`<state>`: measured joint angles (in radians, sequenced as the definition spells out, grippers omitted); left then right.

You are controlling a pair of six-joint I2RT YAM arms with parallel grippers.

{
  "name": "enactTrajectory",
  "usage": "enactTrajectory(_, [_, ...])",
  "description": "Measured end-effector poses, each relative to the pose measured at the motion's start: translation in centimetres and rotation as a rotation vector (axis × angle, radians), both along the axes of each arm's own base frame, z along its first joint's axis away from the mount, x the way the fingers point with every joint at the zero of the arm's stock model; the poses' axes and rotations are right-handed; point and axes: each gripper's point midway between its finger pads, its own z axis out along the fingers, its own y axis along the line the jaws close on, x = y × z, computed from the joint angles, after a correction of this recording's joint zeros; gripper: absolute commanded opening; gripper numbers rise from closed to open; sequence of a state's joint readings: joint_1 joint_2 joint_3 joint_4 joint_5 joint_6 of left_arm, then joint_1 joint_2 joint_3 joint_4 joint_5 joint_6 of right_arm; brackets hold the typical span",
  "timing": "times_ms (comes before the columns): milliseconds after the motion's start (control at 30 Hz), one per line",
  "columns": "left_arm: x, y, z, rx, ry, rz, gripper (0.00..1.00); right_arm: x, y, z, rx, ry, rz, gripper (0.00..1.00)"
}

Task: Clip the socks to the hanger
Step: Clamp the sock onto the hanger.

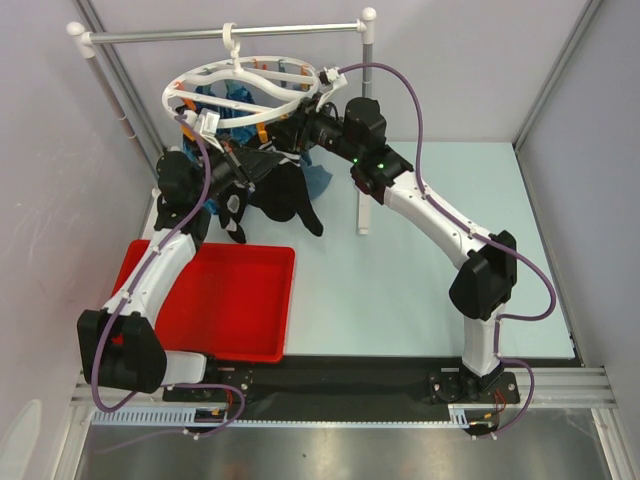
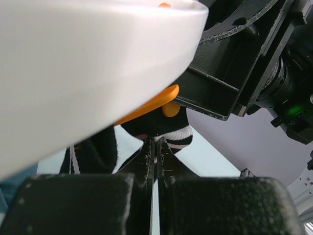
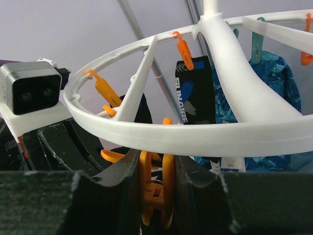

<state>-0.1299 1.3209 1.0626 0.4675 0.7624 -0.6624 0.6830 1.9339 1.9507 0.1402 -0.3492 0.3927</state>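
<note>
the hanger (image 3: 205, 134) hangs from the rail (image 1: 220, 35) at 12 o'clock of the table. the right gripper (image 3: 155, 169), at the ring's 4 o'clock, has its jaws clamped on an orange clip (image 3: 167, 188) under the rim. the left gripper (image 2: 155, 147), at 6 o'clock, pinches a striped sock (image 2: 171, 131) between closed jaws just beneath the rim.

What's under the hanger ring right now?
Black socks and a blue cloth hang under the hanger. From above, the arms hide most sock tops and their clips.

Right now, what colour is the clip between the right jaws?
The clip is orange; right wrist view shows it best.
</note>
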Motion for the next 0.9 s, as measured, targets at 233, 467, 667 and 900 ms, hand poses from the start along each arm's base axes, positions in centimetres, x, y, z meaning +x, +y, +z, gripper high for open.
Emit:
enactTrajectory(233, [0.1, 0.1, 0.1, -0.007, -0.001, 0.007, 0.0, -0.1, 0.0, 0.2, 0.002, -0.002, 0.0, 0.0])
enactTrajectory(467, [0.2, 0.2, 0.6, -0.021, -0.009, 0.02, 0.0, -0.1, 0.0, 0.2, 0.002, -0.002, 0.0, 0.0])
enactTrajectory(667, [0.0, 0.2, 1.0, -0.023, -0.02, 0.021, 0.0, -0.1, 0.0, 0.2, 0.003, -0.002, 0.0, 0.0])
enactTrajectory(900, [0.0, 0.2, 1.0, -0.024, -0.018, 0.021, 0.0, -0.1, 0.0, 0.2, 0.003, -0.002, 0.001, 0.08])
